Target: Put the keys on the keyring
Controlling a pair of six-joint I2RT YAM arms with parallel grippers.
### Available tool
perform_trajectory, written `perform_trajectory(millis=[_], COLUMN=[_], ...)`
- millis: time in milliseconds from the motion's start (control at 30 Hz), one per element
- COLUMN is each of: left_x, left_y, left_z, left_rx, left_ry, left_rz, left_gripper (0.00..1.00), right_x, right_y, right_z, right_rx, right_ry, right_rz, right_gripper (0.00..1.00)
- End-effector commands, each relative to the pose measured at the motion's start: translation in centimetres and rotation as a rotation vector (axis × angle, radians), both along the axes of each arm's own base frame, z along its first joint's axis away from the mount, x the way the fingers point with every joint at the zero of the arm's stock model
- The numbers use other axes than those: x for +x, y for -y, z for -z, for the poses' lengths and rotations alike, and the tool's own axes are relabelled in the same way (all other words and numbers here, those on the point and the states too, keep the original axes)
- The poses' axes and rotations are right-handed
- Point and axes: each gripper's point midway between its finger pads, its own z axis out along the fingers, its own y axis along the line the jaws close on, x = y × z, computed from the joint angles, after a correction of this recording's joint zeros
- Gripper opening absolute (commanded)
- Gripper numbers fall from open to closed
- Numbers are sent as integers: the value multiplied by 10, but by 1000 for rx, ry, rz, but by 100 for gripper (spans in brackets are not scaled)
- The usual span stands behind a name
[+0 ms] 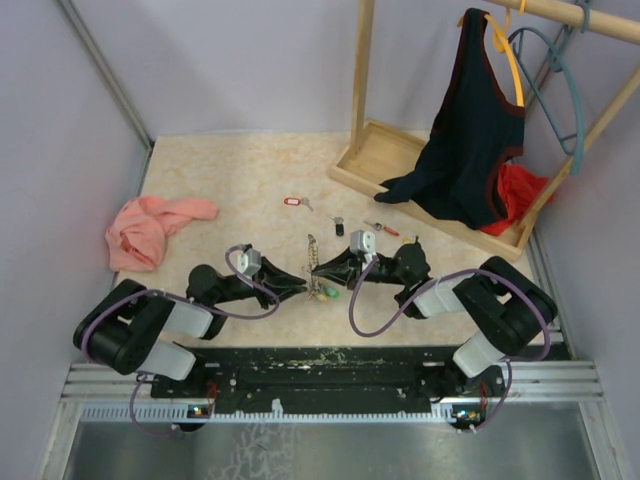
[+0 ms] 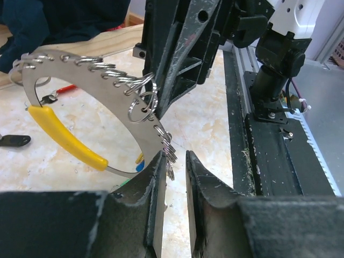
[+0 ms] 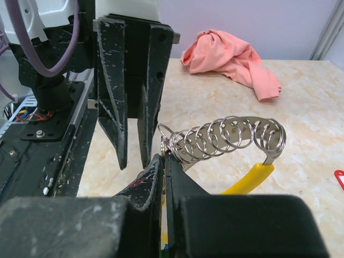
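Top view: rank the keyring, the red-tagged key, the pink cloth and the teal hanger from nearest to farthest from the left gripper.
Measured from the left gripper:
1. keyring, right at its fingertips, centre front.
2. red-tagged key, lying farther back, near the centre.
3. pink cloth, off to the left side.
4. teal hanger, hanging at the back right.

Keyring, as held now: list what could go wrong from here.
1. The right hand pinches the keyring only at its thin edge, among loose split rings. It may twist or slip out.
2. The left hand is slightly open right beside those rings. Closing could snag several at once or knock the keyring.
3. Both hands sit nearly tip to tip, so a small move may make them collide.
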Motion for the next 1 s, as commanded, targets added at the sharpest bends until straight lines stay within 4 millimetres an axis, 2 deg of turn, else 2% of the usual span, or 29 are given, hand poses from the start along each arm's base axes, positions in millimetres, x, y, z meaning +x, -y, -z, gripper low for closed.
perform_trajectory(millis=[0,200,967], left_x=[4,18,14], left_y=[2,1,3], left_z=[-30,-31,-49], left_rx=[-85,-73,-133], left_ry=[119,128,176], left_rz=[2,-64,-30], left_gripper=[28,31,35], right_x=[0,-1,-4], right_y=[-1,-2,-4], right_z=[-22,-23,-23], right_rx=[61,60,57], right_ry=[80,84,70], right_rz=[-25,-38,-66], right_gripper=[0,0,0])
